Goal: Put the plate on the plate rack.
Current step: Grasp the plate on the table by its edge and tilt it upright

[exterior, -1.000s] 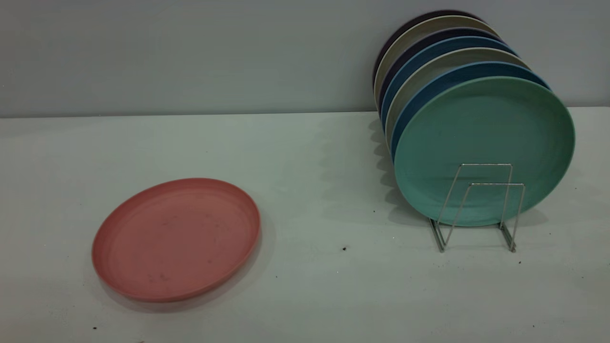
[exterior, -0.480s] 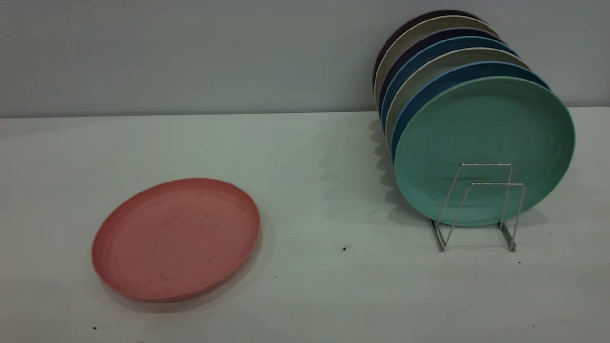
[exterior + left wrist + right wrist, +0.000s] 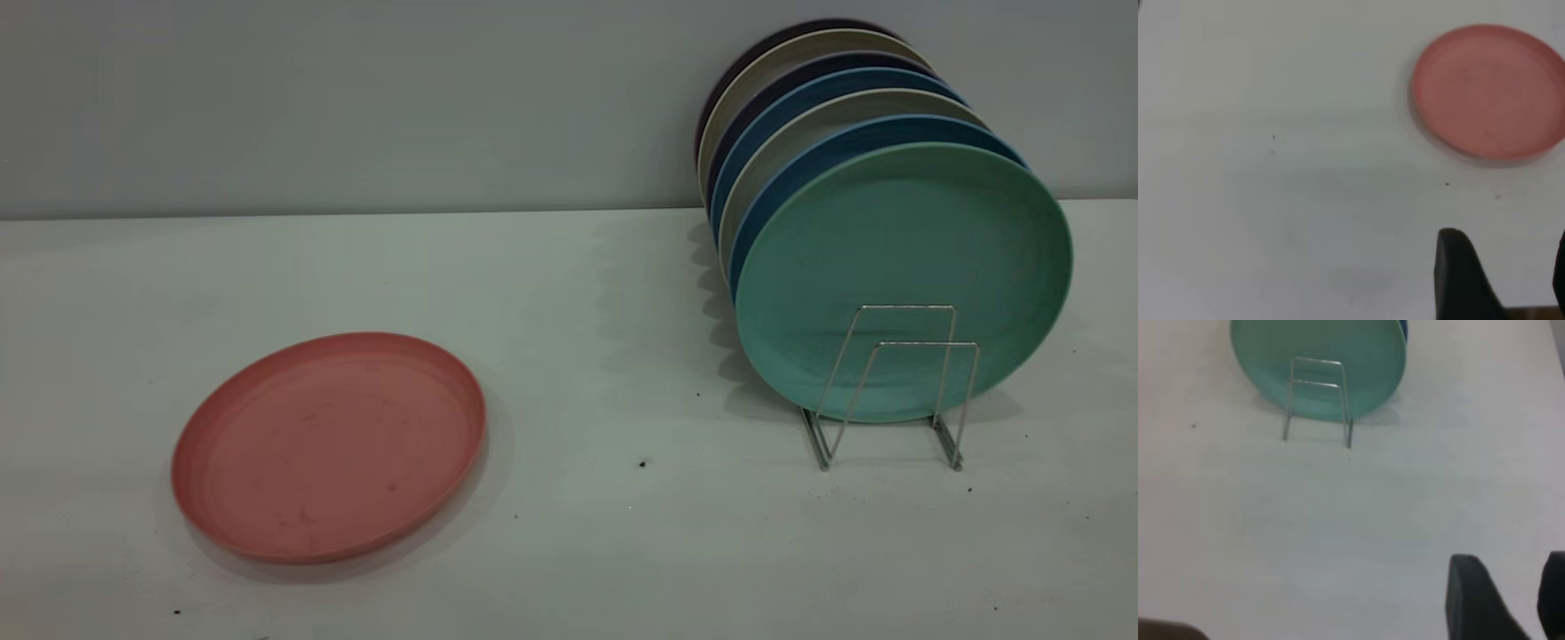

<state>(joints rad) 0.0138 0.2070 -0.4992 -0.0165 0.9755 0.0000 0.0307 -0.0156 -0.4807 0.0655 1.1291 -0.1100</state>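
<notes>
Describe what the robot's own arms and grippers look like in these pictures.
Little of them shows. The exterior view has no arm in it. The left wrist view shows the left gripper as two dark, near-black fingers that taper to rounded tips. The right wrist view shows the right gripper with the same dark, tapered fingers. No cables, markings or labels show.

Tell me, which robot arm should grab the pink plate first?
Probably the left arm. The plate lies flat on the table's left side, and it shows in the left wrist view just ahead of the left gripper, whose fingers are spread. The right gripper faces the plate rack instead.
</notes>
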